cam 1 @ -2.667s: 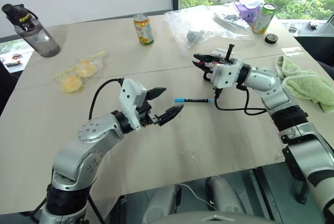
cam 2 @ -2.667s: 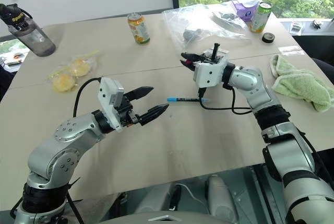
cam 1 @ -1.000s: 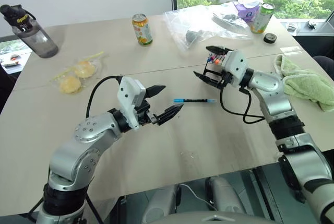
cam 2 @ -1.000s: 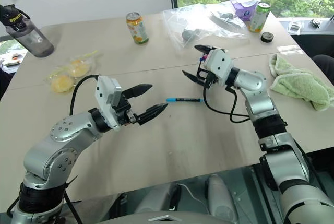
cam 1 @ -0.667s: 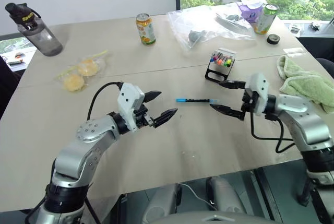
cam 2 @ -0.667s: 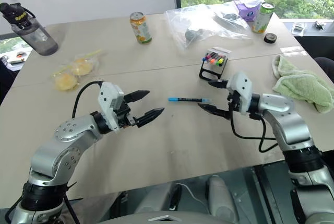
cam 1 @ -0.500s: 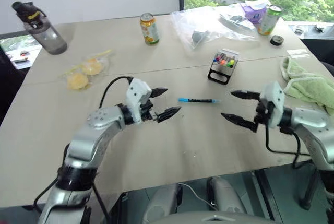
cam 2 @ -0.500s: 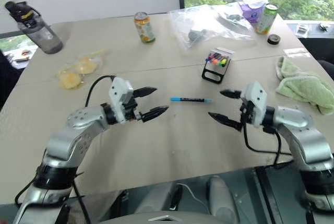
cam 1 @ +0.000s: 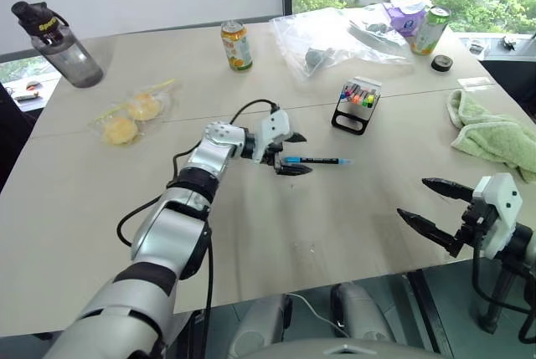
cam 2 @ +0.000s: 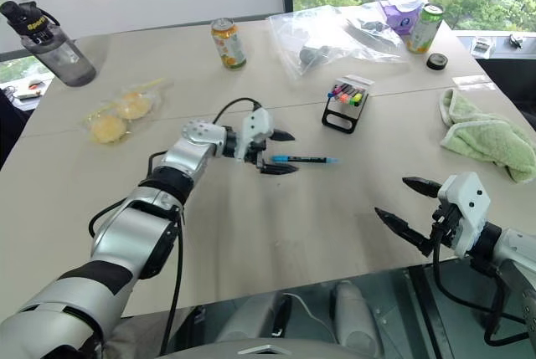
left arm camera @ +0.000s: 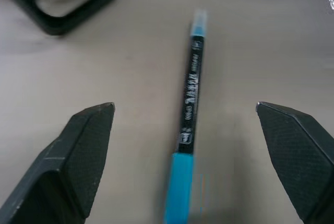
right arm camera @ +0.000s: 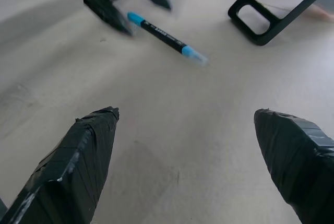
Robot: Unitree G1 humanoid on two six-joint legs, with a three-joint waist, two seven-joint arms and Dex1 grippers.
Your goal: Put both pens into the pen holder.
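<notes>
A slim dark pen with a bright blue cap [cam 1: 314,161] lies flat on the table's middle. My left gripper [cam 1: 300,155] is open and low over the pen's blue-capped end, one finger on each side; the left wrist view shows the pen [left arm camera: 190,93] between the two fingers without touching them. The pen holder [cam 1: 355,104], a black wire rack with a white top, stands a little beyond the pen's far end; among its coloured marker ends there is a magenta-pink one [cam 2: 334,89]. My right gripper [cam 1: 413,198] is open and empty near the table's front right edge.
A grey water bottle [cam 1: 54,37] stands far left, a yellow can [cam 1: 237,45] at the back centre, and a clear plastic bag [cam 1: 335,37] behind the holder. Bagged yellow items [cam 1: 130,116] lie to the left. A green towel [cam 1: 494,133] lies on the right.
My right gripper opened and drew back from the pen holder to the near right edge. My left gripper reached forward and down until its fingers straddled the blue-capped pen.
</notes>
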